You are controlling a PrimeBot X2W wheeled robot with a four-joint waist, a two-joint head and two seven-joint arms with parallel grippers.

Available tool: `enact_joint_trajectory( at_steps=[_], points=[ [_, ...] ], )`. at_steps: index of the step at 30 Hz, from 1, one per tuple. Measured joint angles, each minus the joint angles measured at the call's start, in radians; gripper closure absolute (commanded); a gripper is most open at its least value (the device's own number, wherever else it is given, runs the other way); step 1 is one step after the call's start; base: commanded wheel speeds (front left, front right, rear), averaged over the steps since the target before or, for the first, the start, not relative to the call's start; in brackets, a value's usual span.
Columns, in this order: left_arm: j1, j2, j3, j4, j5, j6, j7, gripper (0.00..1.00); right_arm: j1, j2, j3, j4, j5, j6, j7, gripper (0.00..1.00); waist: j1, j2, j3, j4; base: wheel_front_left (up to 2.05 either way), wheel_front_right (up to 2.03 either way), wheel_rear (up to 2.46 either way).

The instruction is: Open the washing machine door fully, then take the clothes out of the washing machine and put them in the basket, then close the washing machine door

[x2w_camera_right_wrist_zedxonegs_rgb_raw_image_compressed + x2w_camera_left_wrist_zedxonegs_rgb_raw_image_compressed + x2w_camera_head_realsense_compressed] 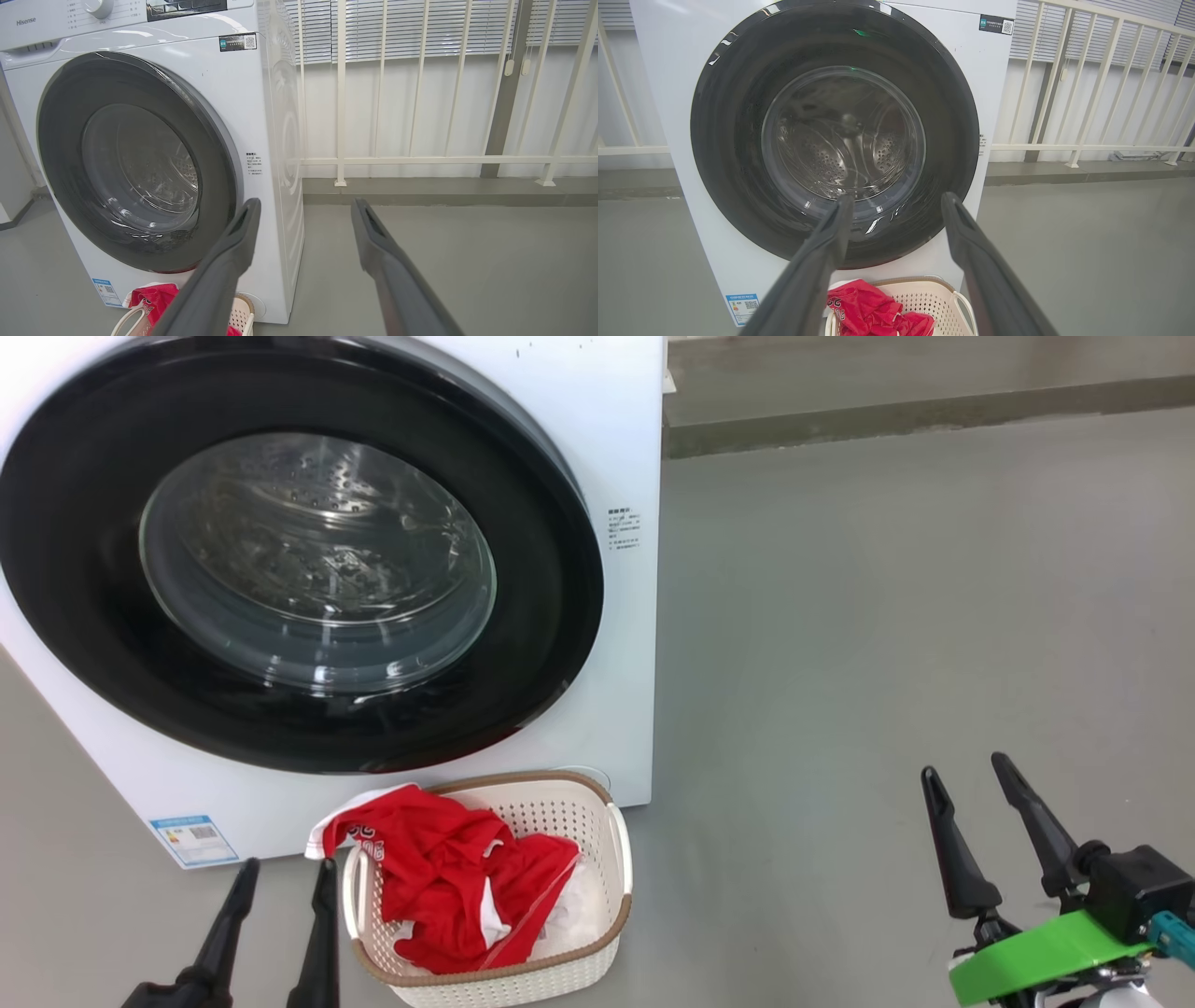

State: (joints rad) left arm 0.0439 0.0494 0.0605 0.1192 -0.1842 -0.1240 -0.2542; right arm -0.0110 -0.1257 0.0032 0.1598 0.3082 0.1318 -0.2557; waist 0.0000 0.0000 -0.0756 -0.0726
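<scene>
Grey floor (887, 616): washer (616, 429) sits on it ahead of the left hand (288, 866), basket (551, 980) right beside that hand.

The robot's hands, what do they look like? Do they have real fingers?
Not real ones. The left gripper and the right gripper look alike: each has two long, thin, dark grey fingers tapering to blunt tips, like tongs. Behind the right one sit a black boxy block, a bright green plastic plate and a small teal piece.
</scene>
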Motion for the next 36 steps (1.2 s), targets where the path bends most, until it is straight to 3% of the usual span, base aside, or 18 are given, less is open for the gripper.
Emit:
enact_joint_trajectory(
  at_steps=[14, 15, 22, 36],
  points=[
    [0.000, -0.001, 0.024, 0.015, 0.052, 0.000, 0.000, 0.00, 0.014, -0.001, 0.011, 0.007, 0.000, 0.000, 0.000, 0.00, 0.0000, 0.0000, -0.012, 0.006, 0.00, 0.00, 0.00],
    [0.002, -0.001, 0.023, 0.023, 0.058, 0.001, 0.000, 1.00, 0.014, -0.002, 0.012, 0.007, 0.000, 0.000, 0.000, 1.00, -0.0001, 0.0000, -0.013, 0.008, 0.00, 0.00, 0.00],
    [0.041, -0.025, 0.012, 0.110, 0.054, 0.001, 0.015, 1.00, 0.067, 0.033, 0.016, 0.091, 0.001, 0.000, 0.002, 1.00, 0.0000, 0.0000, -0.013, 0.008, 0.00, 0.00, 0.00],
    [0.039, -0.027, 0.013, 0.115, -0.105, 0.001, 0.053, 1.00, 0.070, 0.036, 0.007, 0.094, 0.143, 0.000, 0.045, 1.00, 0.0002, 0.0000, -0.002, 0.016, 0.00, 0.00, 0.00]
  ],
)
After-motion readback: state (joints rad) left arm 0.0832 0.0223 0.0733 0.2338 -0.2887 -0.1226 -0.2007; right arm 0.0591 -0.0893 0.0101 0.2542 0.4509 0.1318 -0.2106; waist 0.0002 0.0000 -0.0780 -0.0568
